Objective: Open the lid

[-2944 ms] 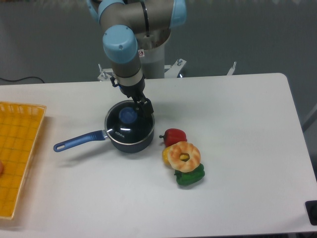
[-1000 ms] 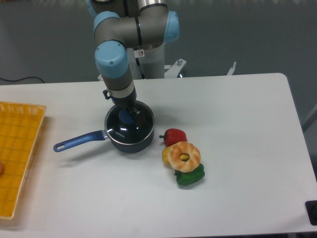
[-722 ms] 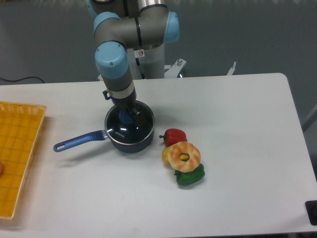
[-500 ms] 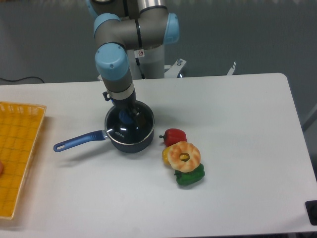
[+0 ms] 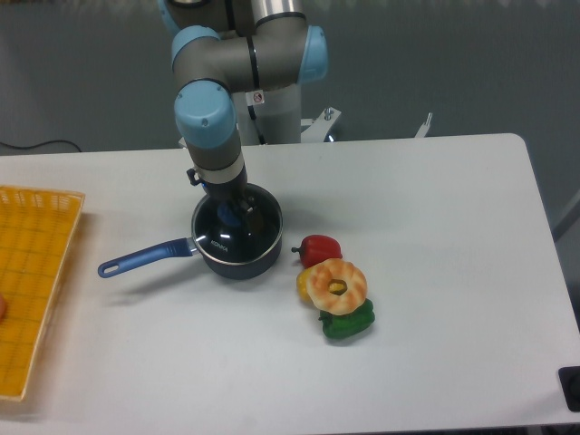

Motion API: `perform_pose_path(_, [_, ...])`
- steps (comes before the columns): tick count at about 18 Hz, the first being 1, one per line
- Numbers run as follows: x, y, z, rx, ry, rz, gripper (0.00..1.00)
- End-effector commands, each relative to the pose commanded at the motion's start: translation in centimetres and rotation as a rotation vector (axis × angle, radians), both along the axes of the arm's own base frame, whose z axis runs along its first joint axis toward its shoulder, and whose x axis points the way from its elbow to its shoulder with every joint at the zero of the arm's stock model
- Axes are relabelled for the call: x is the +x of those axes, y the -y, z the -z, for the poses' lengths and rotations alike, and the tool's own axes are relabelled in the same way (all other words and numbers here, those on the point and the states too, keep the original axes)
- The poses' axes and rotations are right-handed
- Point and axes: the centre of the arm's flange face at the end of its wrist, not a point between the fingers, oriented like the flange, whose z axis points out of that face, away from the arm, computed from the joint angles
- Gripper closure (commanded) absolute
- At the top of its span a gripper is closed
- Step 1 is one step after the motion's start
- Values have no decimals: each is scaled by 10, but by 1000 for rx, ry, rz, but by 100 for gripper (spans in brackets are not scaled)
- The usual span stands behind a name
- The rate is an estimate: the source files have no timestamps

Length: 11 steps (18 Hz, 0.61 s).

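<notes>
- Lid [image 5: 237,231] sits flat on the dark blue saucepan [image 5: 237,243], left-centre of the table [image 5: 435,272]; not lifted yet, metal rim seated all round as far as I can tell.
- Change vs ~3 s ago: I was off to the right/back of the pan w/ the light-blue knob [image 5: 234,217] fully in view; now my gripper [image 5: 229,210] is dropped straight down over the lid centre and mostly covers the knob.
- Over the last sec: almost no motion, only a tiny shift of the wrist. Pan and handle [image 5: 145,256] haven't budged.
- Meaning for task: approach done, I judge I'm at the grasp step; lift hasn't begun, so the opening itself is all still ahead.
- Jaws: fingers straddle the knob, one each side. The wrist blocks the contact, so can't tell if I'm clamped or just around it.
- None of the other items held. Toy food pile (red pepper [image 5: 319,247], donut [image 5: 337,285], green pepper [image 5: 347,323]) is right of the pan, apart from it; yellow basket [image 5: 27,281] at far left edge.
</notes>
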Motion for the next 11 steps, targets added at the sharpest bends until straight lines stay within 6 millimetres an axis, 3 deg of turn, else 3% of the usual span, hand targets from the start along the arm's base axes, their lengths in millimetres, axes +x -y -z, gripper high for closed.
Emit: perform_pose_path(11, [0, 0, 1, -2, 0, 11, 9])
